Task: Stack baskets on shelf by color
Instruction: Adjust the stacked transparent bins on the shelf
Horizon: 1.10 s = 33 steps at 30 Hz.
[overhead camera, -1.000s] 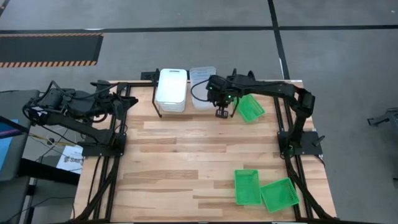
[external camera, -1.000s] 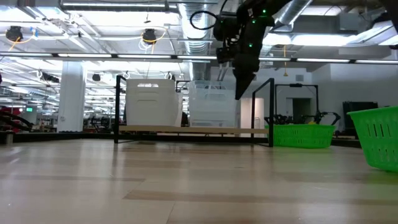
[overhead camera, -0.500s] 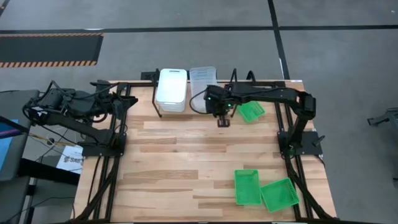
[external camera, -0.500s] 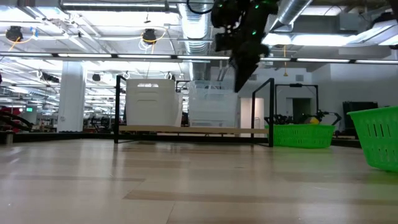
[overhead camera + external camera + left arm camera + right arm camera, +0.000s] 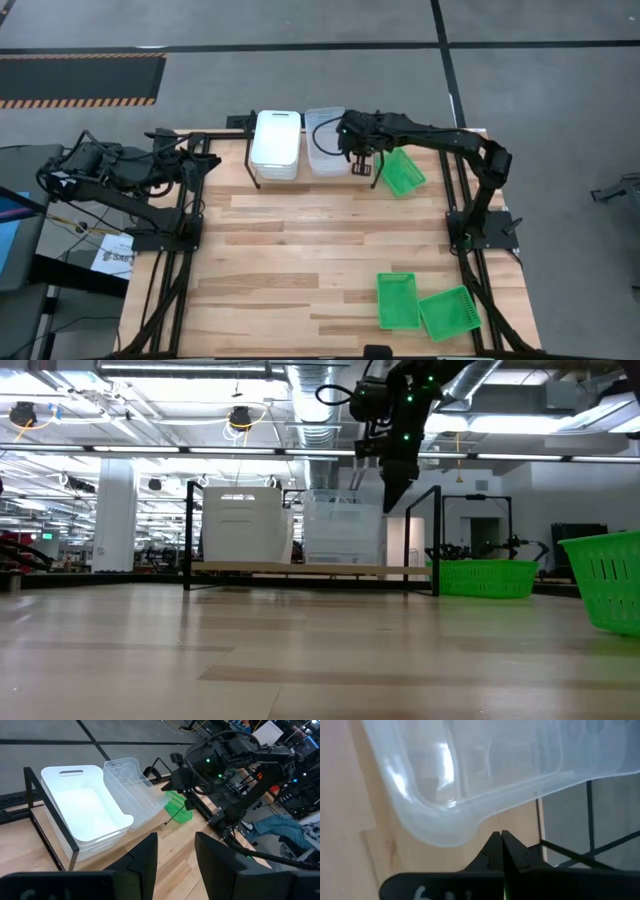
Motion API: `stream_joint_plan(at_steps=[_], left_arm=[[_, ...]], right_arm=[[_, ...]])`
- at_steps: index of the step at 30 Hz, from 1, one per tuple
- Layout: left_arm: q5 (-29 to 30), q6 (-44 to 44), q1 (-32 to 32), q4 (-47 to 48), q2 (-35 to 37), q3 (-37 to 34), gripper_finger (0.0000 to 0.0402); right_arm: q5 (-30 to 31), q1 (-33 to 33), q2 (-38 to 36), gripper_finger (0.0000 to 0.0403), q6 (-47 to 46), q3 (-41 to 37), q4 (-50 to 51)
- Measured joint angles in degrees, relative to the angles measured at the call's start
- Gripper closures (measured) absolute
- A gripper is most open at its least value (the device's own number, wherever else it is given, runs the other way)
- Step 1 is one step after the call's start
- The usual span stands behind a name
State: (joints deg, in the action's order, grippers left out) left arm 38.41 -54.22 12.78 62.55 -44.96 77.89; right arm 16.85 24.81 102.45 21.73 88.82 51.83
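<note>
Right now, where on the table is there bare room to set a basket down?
Free: the wide middle of the tabletop, between the shelf and the two green baskets near the front right. Crowded: the back, with white basket, clear basket and right gripper.
</note>
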Motion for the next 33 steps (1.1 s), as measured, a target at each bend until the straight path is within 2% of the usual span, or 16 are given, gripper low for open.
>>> stream_joint_plan(at_steps=[5, 12, 21, 25, 33], left_arm=[[0.0, -0.5, 0.0, 0.0, 0.0, 0.0, 0.0283], [1.1, -0.1, 0.0, 0.0, 0.0, 0.0, 0.0283], [2.2, -0.2, 0.0, -0.1, 0.0, 0.0, 0.0283], [2.4, -1.3, 0.0, -0.1, 0.0, 0.0, 0.0283], [2.4, -1.5, 0.0, -0.1, 0.0, 0.0, 0.0283]], right_arm=[[-0.6, 0.0, 0.0, 0.0397, 0.9, 0.5, -0.5], [-5.3, -1.8, 0.0, 0.0396, 1.3, 0.5, -0.7], [-5.6, -2.2, 0.0, 0.0396, 2.3, 0.5, -4.2], [-5.0, -2.1, -0.4, 0.0396, 2.3, 0.5, -2.7], [-5.0, 3.1, -0.4, 0.04, 2.3, 0.5, -3.2]])
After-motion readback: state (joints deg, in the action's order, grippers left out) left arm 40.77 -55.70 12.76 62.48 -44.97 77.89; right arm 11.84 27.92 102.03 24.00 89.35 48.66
